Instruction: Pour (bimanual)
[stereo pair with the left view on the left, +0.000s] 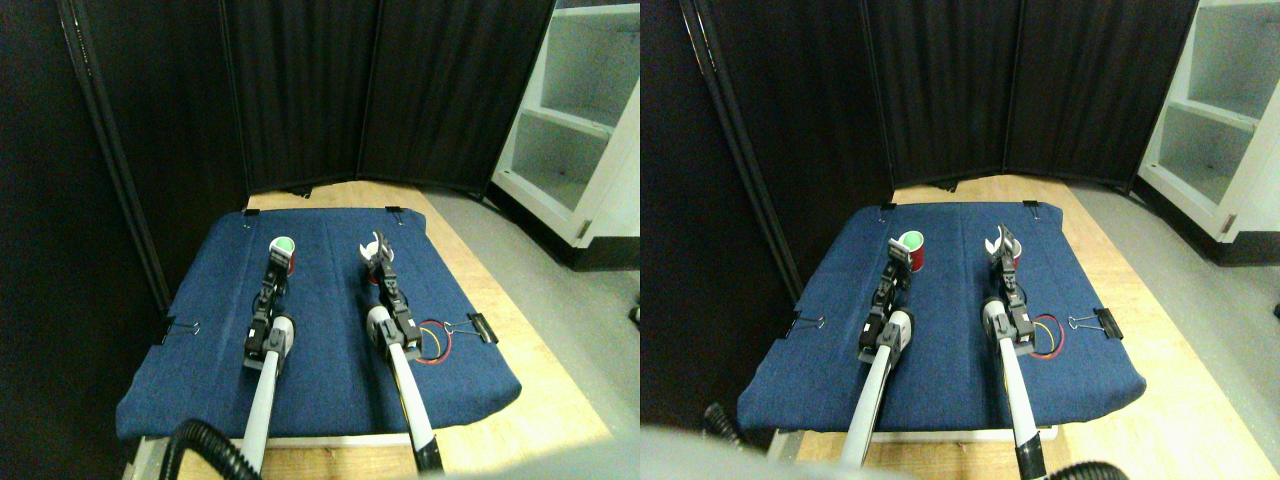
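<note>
on the blue cloth (330, 370), the left gripper (278, 262) sits at a red cup (284, 251) with green inside; grip state cannot be told. the right gripper (378, 248) stands with jaws spread at a second cup (374, 272), mostly hidden.

Ahead of me, a dark folding screen (330, 90) of pleated panels; to my right, a white shelf unit (575, 120) with open compartments; grey floor (540, 270) beside it; pale wooden platform (500, 425) beneath, evenly lit.

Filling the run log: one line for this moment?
left pincer at red cup | right pincer at second cup | blue cloth | nothing poured
</note>
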